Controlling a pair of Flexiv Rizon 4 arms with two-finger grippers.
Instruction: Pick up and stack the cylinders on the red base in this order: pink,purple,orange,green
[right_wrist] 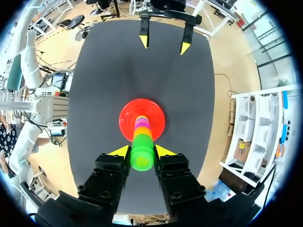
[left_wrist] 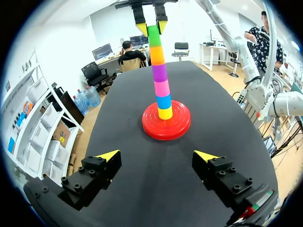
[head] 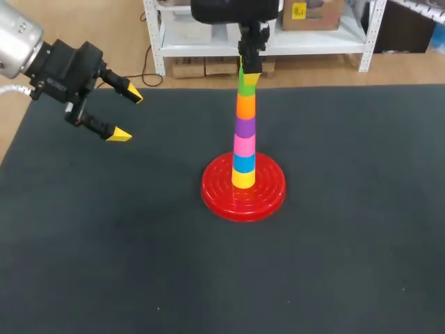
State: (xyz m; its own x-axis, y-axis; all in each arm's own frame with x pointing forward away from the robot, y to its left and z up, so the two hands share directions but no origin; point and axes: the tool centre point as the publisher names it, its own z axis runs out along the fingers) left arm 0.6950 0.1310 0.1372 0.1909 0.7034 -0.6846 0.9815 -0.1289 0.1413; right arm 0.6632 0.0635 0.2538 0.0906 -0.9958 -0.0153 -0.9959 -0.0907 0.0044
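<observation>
Red base (head: 217, 198) carries yellow, blue, pink, purple, orange, green cylinders (head: 244, 132).

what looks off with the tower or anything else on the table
Nothing stands out. The tower stands upright in the middle of the red base, green cylinder on top, with the right gripper jaws closed on it. The left gripper hangs open, off to the side.

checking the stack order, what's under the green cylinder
Under the green cylinder sits the orange one, then purple, pink, blue, yellow, down to the red base. Any inner peg is covered.
</observation>
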